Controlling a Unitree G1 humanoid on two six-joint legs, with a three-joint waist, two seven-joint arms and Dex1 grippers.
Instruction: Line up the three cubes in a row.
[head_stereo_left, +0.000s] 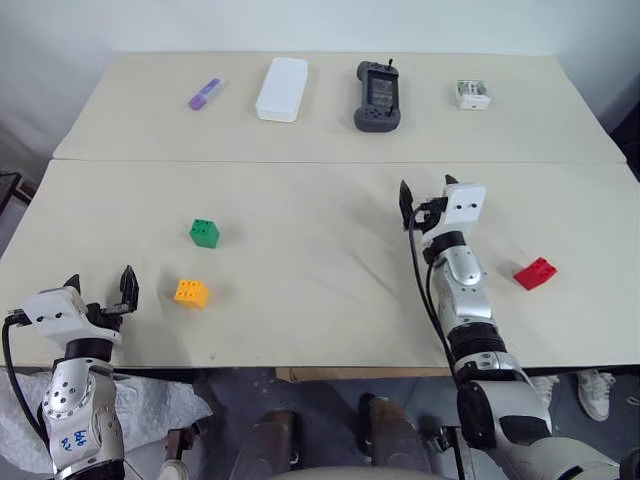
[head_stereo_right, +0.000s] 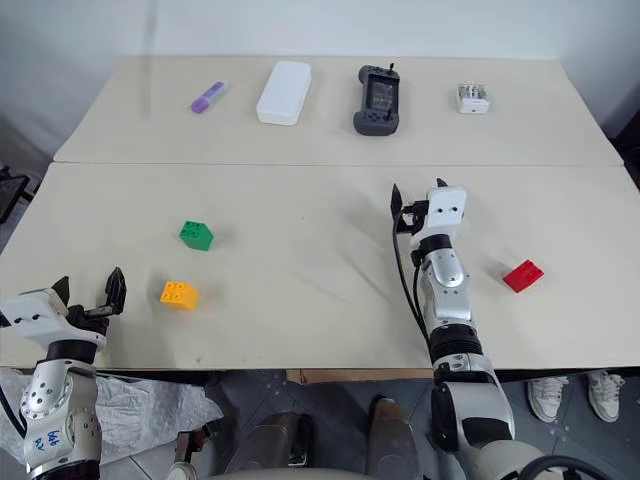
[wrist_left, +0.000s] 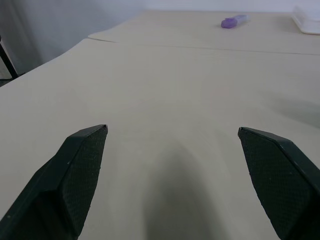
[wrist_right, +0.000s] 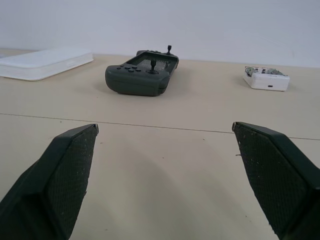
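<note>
While both grippers, left (head_stereo_left: 100, 290) and right (head_stereo_left: 427, 197), hang spread and empty, the green cube (head_stereo_left: 204, 233) sits just beyond the orange cube (head_stereo_left: 190, 293), the red cube (head_stereo_left: 535, 273) far right of green, wide bare table (head_stereo_left: 310, 290) between.

green cube (head_stereo_left: 204, 233), orange-yellow cube (head_stereo_left: 190, 292), red cube (head_stereo_left: 535, 273), purple marker (head_stereo_left: 206, 94), beige table (head_stereo_left: 320, 300), black-fingered claws (wrist_left: 170, 165)

Left tool (head_stereo_left: 100, 285) is held low at the near left, fingers spread wide, gripping nothing. Right tool (head_stereo_left: 428, 195) is extended forward on a straightened arm, fingers likewise apart and empty.
</note>
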